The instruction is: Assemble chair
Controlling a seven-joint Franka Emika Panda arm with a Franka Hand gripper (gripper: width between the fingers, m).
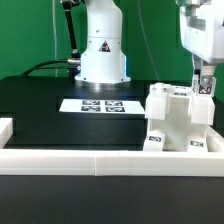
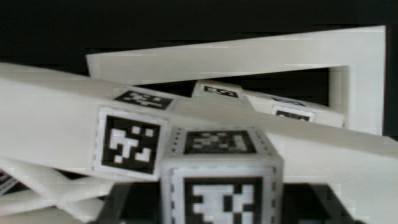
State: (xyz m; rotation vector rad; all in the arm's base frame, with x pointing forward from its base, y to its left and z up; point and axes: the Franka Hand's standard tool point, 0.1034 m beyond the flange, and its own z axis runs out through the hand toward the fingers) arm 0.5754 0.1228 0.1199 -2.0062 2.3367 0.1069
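Note:
The chair (image 1: 178,122) is a stepped stack of white blocky parts with small black-and-white tags. It stands on the black table at the exterior view's right. My gripper (image 1: 204,90) comes down from above onto its right-hand upper corner. In the wrist view a white post (image 2: 222,185) with a square tag on its face fills the space between my dark fingers (image 2: 139,200). The gripper (image 2: 222,207) is shut on that post. Beyond it lie a tagged white slab (image 2: 134,135) and a corner of the white rail on the table.
A long low white rail (image 1: 100,160) runs along the table's front and turns up at the exterior view's left. The marker board (image 1: 100,105) lies flat in the middle. The arm's white base (image 1: 100,55) stands behind it, with cables at its left.

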